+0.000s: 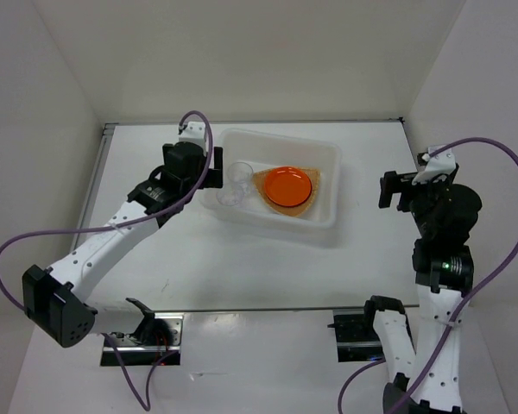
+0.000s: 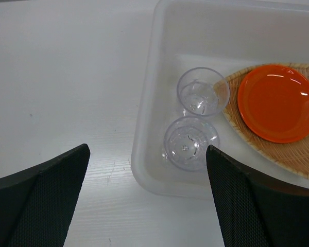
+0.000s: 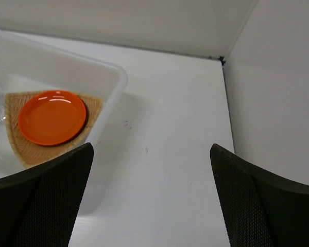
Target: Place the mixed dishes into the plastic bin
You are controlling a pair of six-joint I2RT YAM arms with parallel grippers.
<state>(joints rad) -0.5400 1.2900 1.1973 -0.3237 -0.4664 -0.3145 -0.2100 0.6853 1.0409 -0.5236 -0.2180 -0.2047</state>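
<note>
The white plastic bin (image 1: 326, 153) stands at the table's back middle. Inside it, the tan woven plate (image 1: 311, 207) lies with the orange plate (image 1: 287, 185) on top. Two clear cups (image 1: 239, 172) (image 1: 229, 197) stand upright at the bin's left end. The black plate is hidden; only a thin dark edge shows under the orange plate (image 3: 51, 116). My left gripper (image 2: 148, 154) is open and empty above the bin's left wall (image 2: 144, 103), close to the cups (image 2: 202, 92) (image 2: 190, 141). My right gripper (image 3: 152, 149) is open and empty over the table, right of the bin (image 3: 118, 82).
White enclosure walls close the table at the back, left and right (image 1: 466, 78). Purple cables (image 1: 509, 172) loop off both arms. Black mounting plates (image 1: 358, 332) sit at the near edge.
</note>
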